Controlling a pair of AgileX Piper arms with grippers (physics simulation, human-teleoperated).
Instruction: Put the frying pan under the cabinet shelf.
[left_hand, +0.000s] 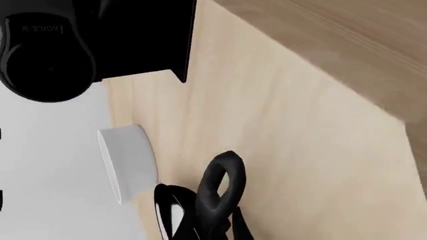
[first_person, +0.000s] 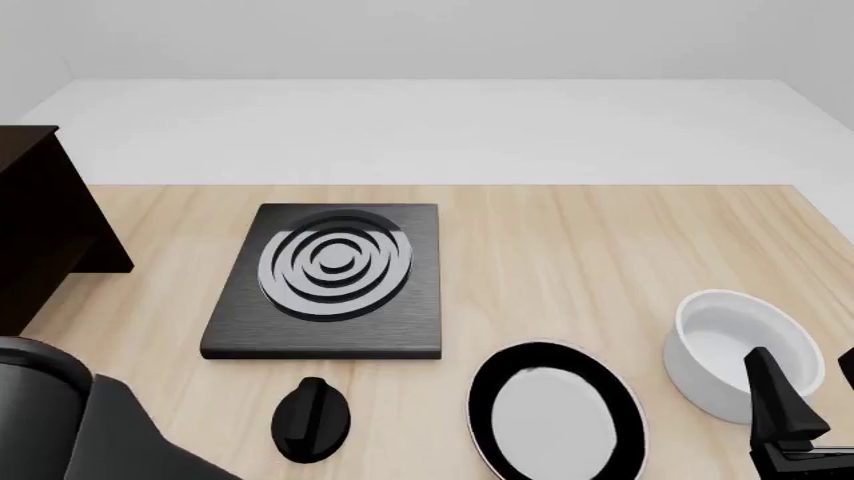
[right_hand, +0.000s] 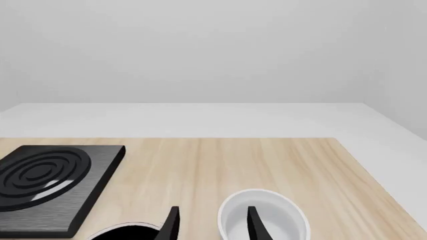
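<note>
Here's the frying pan (first_person: 554, 415), sitting flat on the table (first_person: 561, 240) at the near edge, right of centre, with the white bowl (first_person: 741, 350) just beside it on the right. The cabinet shelf (first_person: 40, 230) is way over at the far left, well apart from the pan, with the black ringed slab (first_person: 327, 280) between them. So the whole carry is still ahead, I'd say.

The right gripper (right_hand: 212, 225) hovers low near the bowl, its fingers (right_hand: 253, 222) spread apart with nothing between them but air. Only the dark bulk of the left arm (first_person: 54, 420) shows at the near left corner. Its gripper shows at the bottom of the left wrist view, its fingers on either side of the pan's handle.

Now, that pan looks rigid and glossy. I'd guess slick to pinch, and hefty on the bowl side, so it will want to tip. The rim is thin and shallow, offering poor purchase. The left wrist view shows a black handle loop (left_hand: 223, 180) by the pan's edge, and the handle is the place to take it, close in to the pan body rather than out at the loop, to keep it from swinging. There's also a small black oval thing (first_person: 311, 420) near the front; I can't tell what it is.
</note>
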